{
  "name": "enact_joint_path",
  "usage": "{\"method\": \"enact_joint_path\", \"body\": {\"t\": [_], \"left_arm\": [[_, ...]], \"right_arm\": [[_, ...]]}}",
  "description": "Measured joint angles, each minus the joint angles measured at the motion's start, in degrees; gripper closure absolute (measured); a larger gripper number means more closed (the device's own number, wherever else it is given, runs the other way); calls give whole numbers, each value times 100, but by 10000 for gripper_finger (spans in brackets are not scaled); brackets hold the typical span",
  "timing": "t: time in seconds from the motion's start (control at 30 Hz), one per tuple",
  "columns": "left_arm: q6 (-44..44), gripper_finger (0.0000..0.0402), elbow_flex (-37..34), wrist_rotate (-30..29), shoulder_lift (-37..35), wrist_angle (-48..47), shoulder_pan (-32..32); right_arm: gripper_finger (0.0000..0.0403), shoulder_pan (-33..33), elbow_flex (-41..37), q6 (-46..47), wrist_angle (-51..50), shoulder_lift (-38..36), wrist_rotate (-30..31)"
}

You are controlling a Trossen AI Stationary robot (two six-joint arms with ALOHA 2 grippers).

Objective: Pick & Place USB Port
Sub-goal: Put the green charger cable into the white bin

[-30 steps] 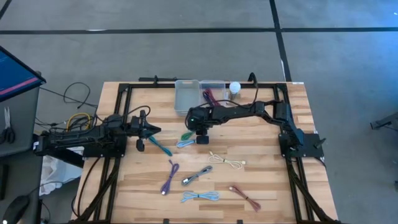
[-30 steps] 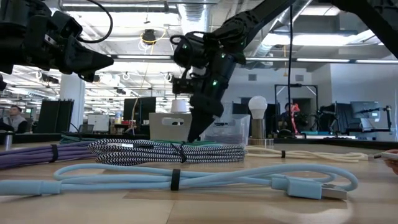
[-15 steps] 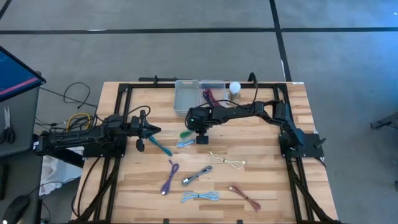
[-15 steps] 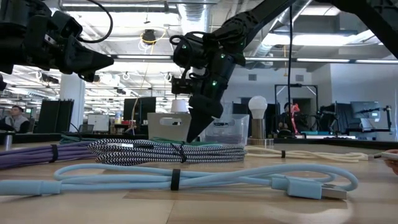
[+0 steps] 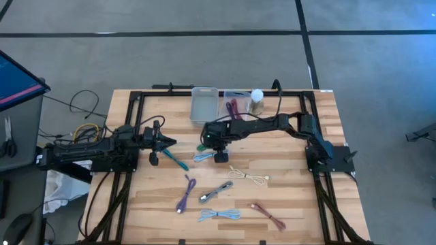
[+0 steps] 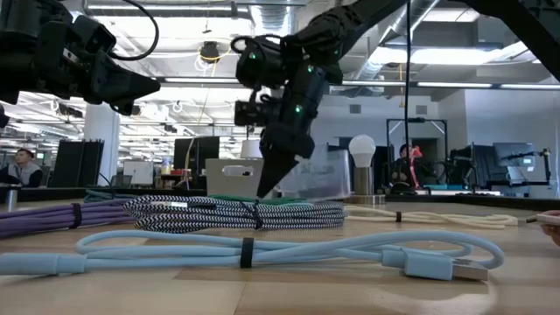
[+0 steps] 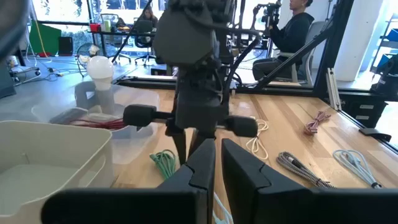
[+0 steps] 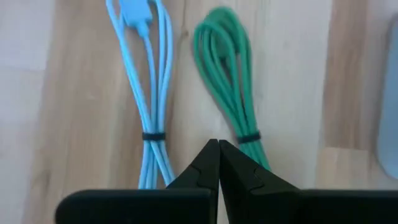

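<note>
green cable point(image 8: 229, 93) under closed right gripper point(image 8: 218, 147)

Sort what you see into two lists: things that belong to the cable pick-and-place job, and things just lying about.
Job:
green bundled USB cable
light blue bundled USB cable
grey plastic bin
right gripper, jaws shut

Lying about:
white light bulb
blue monitor screen

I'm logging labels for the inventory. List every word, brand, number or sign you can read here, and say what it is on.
None can be read.
Cables: the green cable and light blue cable show no print.
Bins: the grey bin and clear bin show no label.
Blue screen at the left edge: nothing on it can be made out.
Room behind the table: any signs are too small to read.
</note>
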Motion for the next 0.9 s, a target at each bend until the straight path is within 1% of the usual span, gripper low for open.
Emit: {"method": "enact_joint_path", "body": {"t": [0.27, 0.5, 0.57, 0.67, 0.73, 0.8, 0.9], "left_arm": [[0, 374, 0, 0, 0, 0, -2], [-1, 374, -1, 0, -1, 2, -1], [0, 374, -2, 0, 0, 2, -1], [0, 374, -1, 0, -1, 2, 0], [0, 374, 0, 0, -2, 2, -2], [0, 374, 0, 0, -2, 2, 0], [0, 374, -1, 0, 0, 3, 0]], "right_arm": [[403, -16, 411, -2, -555, -2, 41], [403, -108, 418, 39, -665, -2, 70], [403, -114, 420, 6, -706, -9, 230], [403, -91, 420, -63, -917, -61, 728], [403, -88, 427, -63, -989, -69, 941], [403, -123, 418, -64, -1120, -144, 971], [403, -146, 507, -60, -1047, -260, 979]]}}
